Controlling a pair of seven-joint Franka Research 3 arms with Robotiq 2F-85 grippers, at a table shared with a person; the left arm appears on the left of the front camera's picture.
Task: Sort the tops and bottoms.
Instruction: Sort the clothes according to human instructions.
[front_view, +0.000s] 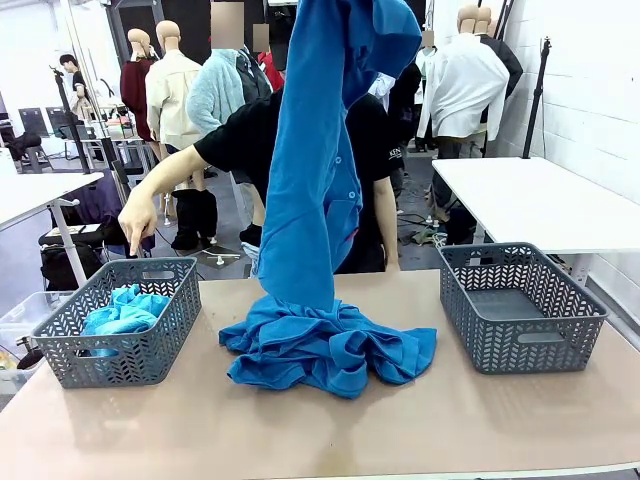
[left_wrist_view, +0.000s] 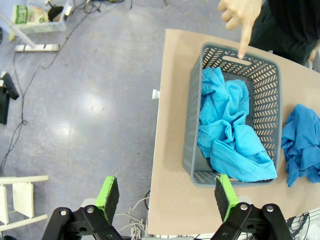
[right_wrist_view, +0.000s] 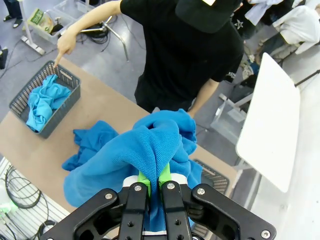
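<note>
The left basket (front_view: 150, 355) and the right basket (front_view: 530, 350) stand on the table (front_view: 300, 430), well apart. A garment (front_view: 125, 310) lies in the left one. Between them lies a heap of shirts (front_view: 330, 350), a hanging shirt (front_view: 310, 180) above it. Behind the table stands a person (front_view: 372, 130), hand (front_view: 137, 218) over the left basket's far rim

You are working in a robotics lab or workshop: a painted grey floor (left_wrist_view: 75, 100) with loose cables (left_wrist_view: 22, 122) lies below your left claw (left_wrist_view: 165, 192), a white worktable (right_wrist_view: 270, 115) stands well beyond your right claw (right_wrist_view: 154, 175), backed by a white block wall (front_view: 590, 80)
</note>
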